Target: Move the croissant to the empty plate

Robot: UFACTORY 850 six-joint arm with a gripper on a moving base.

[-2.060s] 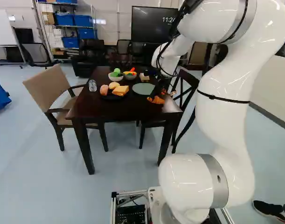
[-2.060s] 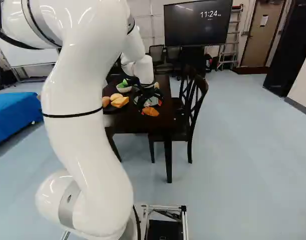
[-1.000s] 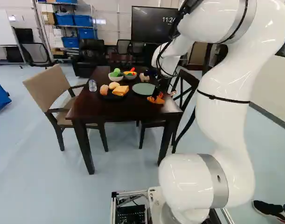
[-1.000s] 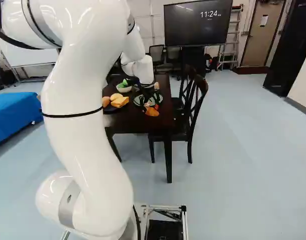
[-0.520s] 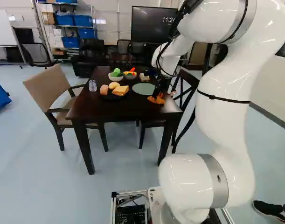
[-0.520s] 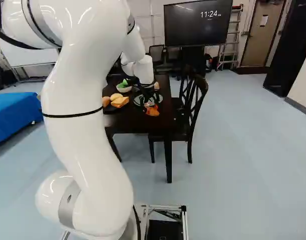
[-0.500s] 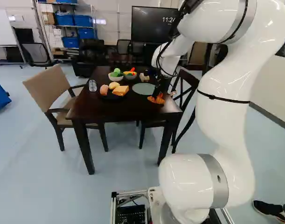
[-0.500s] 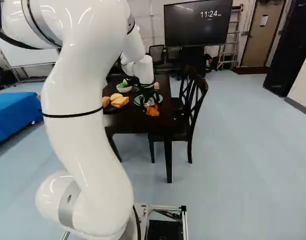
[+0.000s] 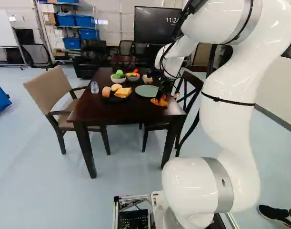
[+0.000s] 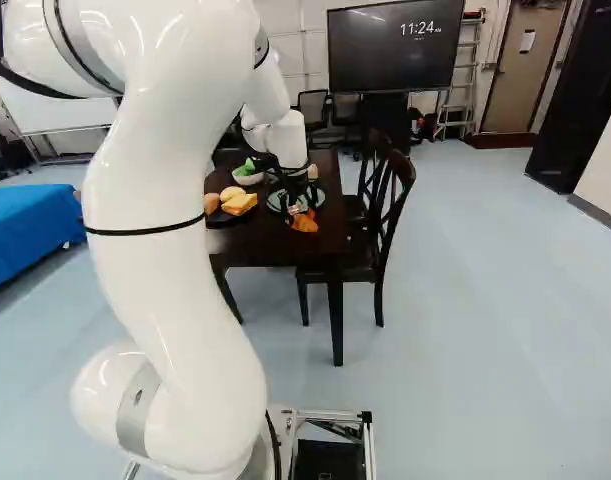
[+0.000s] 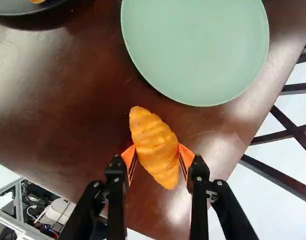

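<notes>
At the near right of the table in the left base view, my gripper is low over the croissant. In the wrist view the gripper is shut on the croissant, with an orange pad against each side of it. Ahead of the croissant lies the pale green plate, bare and not touching it. The same green plate shows beyond the gripper in the left base view.
The dark table also bears a black plate with bread and a sandwich, two bowls of toy food and a clear glass. Chairs stand at both sides, one beige, one dark.
Over the last two seconds my gripper has come down around the croissant and its fingers have closed on it. The base has not moved.
</notes>
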